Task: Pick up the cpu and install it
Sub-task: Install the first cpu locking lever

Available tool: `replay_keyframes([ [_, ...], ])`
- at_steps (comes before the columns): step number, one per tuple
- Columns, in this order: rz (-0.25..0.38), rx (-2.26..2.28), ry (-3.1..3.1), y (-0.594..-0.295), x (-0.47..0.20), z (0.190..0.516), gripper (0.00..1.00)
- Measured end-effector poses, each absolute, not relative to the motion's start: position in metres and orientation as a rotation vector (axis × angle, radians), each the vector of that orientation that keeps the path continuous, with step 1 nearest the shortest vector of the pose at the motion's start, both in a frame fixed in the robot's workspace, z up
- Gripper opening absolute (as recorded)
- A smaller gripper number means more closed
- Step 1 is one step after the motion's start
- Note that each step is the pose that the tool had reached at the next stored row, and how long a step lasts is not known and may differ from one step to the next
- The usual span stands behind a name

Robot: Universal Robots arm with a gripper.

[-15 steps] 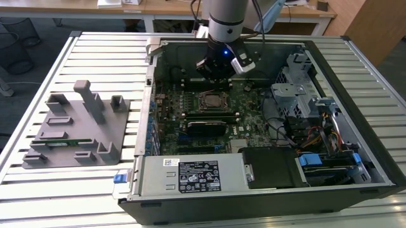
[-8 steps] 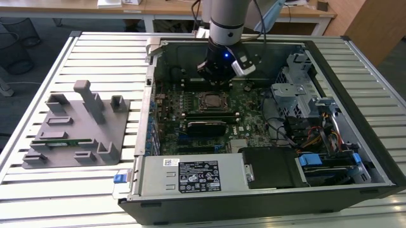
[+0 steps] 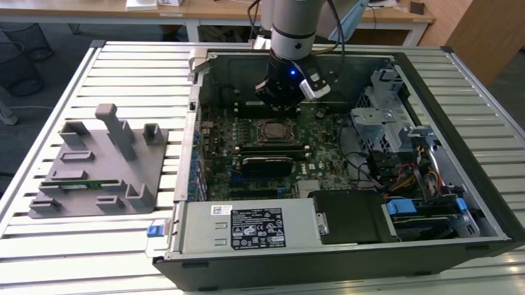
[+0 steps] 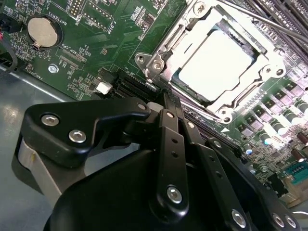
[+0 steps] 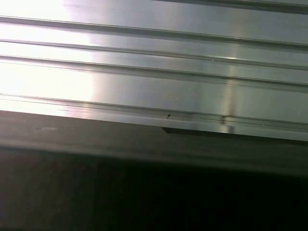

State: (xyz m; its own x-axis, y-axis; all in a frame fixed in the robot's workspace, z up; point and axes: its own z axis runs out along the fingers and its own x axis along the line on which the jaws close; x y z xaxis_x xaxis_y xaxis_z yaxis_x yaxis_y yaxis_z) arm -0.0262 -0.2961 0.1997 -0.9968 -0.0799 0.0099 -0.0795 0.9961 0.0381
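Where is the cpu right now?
The cpu sits in the motherboard's metal socket frame, seen in the second wrist view; in the exterior view the socket lies mid-case, just below the gripper.

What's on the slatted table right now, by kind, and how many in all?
Open computer cases: 1
Grey trays with upright blocks: 1
Green memory sticks, lying on the tray: 1
Chips, sitting in the motherboard socket inside the case: 1
Total: 4
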Motion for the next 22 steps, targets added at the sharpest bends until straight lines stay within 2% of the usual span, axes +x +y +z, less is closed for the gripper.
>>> replay_keyframes([
  [22, -0.032, 0.125, -3.126, -0.299, -0.0261, 0.1961, 0.11],
])
